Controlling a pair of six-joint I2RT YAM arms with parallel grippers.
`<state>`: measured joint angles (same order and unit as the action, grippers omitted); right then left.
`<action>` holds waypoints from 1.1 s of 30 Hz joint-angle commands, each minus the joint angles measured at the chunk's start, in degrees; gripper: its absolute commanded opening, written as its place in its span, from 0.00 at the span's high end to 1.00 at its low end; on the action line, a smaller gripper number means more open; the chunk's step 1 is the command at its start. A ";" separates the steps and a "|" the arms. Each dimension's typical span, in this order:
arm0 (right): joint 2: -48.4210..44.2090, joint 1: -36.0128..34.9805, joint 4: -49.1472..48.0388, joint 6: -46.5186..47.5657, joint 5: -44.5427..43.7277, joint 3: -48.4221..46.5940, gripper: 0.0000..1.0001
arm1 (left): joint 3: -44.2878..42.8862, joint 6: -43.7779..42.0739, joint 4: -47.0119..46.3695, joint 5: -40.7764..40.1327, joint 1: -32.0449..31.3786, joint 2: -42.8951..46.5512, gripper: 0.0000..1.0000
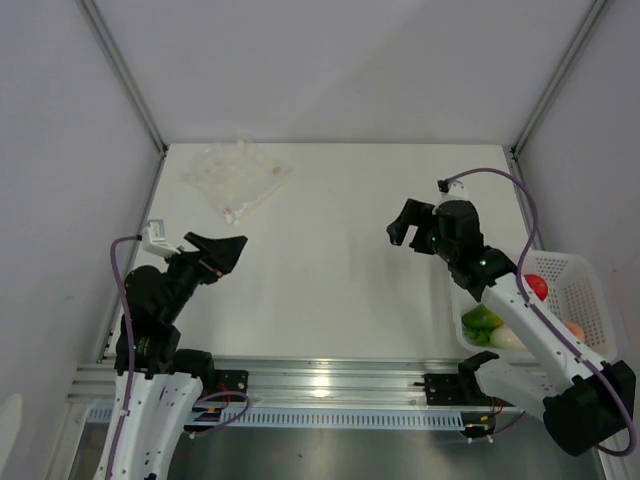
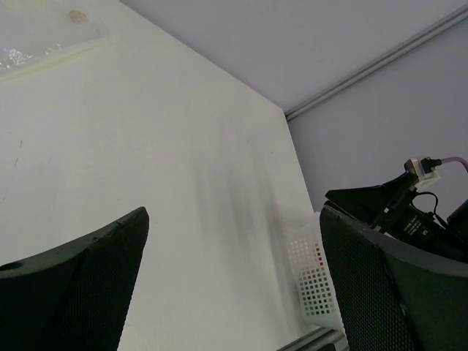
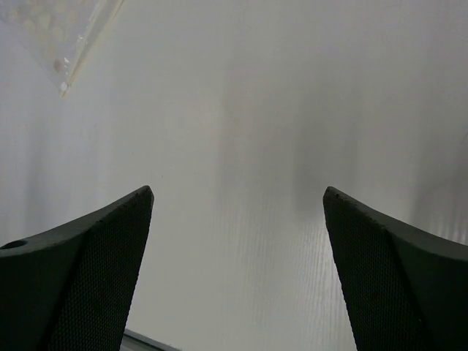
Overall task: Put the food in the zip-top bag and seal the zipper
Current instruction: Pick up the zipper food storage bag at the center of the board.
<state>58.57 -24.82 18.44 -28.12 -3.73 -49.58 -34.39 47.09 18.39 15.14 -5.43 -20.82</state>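
Bag [image 1: 237,177] flat at far left of table [image 1: 330,280], well apart from food [image 1: 483,322] piled in basket [image 1: 590,300] at right edge. Left gripper [image 1: 228,250] and right gripper [image 1: 405,222] both spread wide, holding nothing. Risk: thin slick bag skids or crumples when pinched; round fruit slips from fingers and rolls away.

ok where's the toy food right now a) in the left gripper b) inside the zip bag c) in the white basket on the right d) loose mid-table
c: the red piece and green pieces sit in the white basket, while the zip-top bag lies apart at the far left.
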 commanded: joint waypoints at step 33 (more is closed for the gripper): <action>47.87 -14.82 -33.00 13.18 -1.99 -14.67 0.01 | -8.59 0.99 -23.65 -17.61 3.59 -46.04 0.10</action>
<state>105.51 -39.57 -5.93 -16.29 -6.79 -65.93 -40.38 49.43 3.70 -6.74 -2.46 -62.81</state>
